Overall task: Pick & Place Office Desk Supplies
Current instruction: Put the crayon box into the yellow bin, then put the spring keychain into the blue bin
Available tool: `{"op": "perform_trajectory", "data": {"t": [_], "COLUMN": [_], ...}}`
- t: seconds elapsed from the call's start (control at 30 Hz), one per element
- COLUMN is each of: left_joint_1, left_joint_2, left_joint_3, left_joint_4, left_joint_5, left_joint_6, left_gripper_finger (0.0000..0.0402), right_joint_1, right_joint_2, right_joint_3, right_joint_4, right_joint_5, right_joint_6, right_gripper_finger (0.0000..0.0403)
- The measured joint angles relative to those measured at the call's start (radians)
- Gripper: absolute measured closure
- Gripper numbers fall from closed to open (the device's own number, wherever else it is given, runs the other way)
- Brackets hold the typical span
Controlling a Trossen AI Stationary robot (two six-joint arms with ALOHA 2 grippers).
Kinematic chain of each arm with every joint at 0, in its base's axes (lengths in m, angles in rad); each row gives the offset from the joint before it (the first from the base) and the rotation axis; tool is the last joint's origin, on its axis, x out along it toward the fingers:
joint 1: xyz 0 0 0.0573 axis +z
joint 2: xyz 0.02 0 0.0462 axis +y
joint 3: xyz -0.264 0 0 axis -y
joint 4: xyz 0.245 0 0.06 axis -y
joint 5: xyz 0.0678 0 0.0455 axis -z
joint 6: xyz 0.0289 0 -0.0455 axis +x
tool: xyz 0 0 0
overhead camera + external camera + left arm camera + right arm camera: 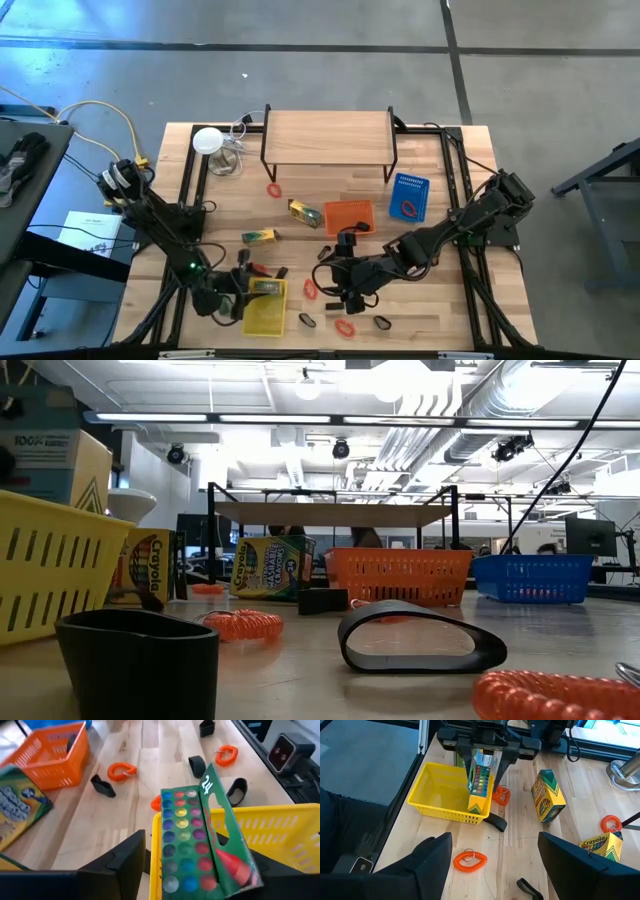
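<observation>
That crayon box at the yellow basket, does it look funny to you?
Yes. The crayon box is not lying flat in the yellow basket. It stands tilted on the basket's edge, flap open, crayon tips showing, between the fingers of the left tool.

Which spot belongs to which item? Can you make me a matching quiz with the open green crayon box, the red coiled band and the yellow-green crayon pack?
Items:
1. open green crayon box
2. red coiled band
3. yellow-green crayon pack

Places:
A. in the blue plastic basket
B. lying on the wooden table, beside the orange plastic basket
C. standing in the yellow plastic basket

Pairs: 1-C, 2-A, 3-B
</observation>
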Motion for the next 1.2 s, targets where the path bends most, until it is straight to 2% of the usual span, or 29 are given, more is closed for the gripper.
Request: {"op": "perform_trajectory", "data": {"t": [0.1,0.3,0.57,0.7,1.0,1.2], "left_joint_1": [-0.019,-0.076,-0.154,-0.161,-0.143,-0.133], "left_joint_2": [0.0,-0.001,-0.001,-0.001,-0.002,-0.002], "left_joint_3": [0.0,0.0,0.0,0.0,0.0,0.0], "left_joint_4": [0.03,0.168,0.432,0.532,0.602,0.855], "left_joint_5": [-0.032,-0.123,-0.307,-0.369,-0.404,-0.575], "left_joint_6": [0.07,0.348,0.698,0.766,0.8,0.927], "left_gripper_finger": [0.0189,0.0187,0.0187,0.0187,0.0187,0.0187], "right_joint_1": [0.0,0.0,-0.002,-0.006,-0.026,-0.051], "right_joint_2": [0.0,0.0,0.0,0.0,0.0,-0.002], "right_joint_3": [0.0,0.0,0.0,0.0,-0.003,-0.056], "right_joint_4": [0.001,0.002,-0.021,-0.101,-0.218,-0.221], "right_joint_5": [0.0,0.0,-0.054,-0.045,-0.044,-0.045], "right_joint_6": [0.0,0.0,-0.013,0.02,0.105,0.109], "right_gripper_finger": [0.0122,0.0128,0.0129,0.0129,0.0129,0.0129]}}
